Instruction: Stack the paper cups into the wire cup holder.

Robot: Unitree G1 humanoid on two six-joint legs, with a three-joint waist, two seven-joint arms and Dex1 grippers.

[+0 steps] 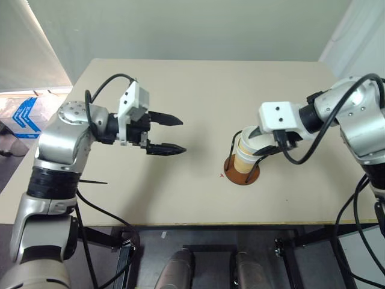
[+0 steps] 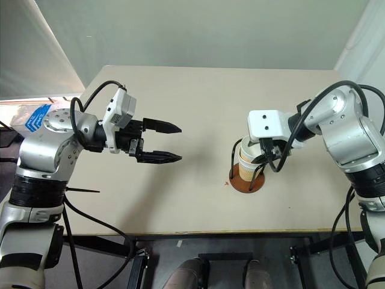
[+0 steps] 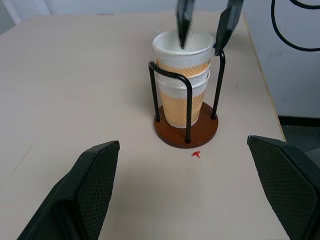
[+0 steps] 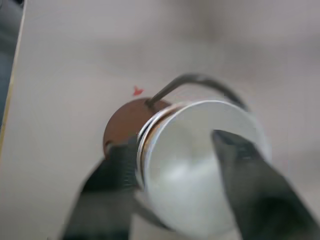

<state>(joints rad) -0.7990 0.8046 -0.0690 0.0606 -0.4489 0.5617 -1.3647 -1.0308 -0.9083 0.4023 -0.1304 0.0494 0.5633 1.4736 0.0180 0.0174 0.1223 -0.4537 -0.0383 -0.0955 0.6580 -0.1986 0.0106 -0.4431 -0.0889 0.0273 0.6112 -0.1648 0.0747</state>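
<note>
Paper cups (image 3: pixel 182 82) nested in wire cup holder (image 3: pixel 186 131), toward the table's (image 1: pixel 180 90) right front edge. Right gripper (image 3: pixel 204 25) straddling top cup's rim, fingers parted. Left gripper (image 1: pixel 167 133) spread wide, empty, well apart.

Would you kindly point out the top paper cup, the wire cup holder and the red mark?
top paper cup (image 3: pixel 182 49): left wrist view, white rim.
wire cup holder (image 3: pixel 172 138): left wrist view, brown base.
red mark (image 3: pixel 196 154): left wrist view, centre.

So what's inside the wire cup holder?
The wire cup holder has paper cups nested inside, standing on its brown base. Three rims show; the lower cups' insides are covered by the top cup.
</note>
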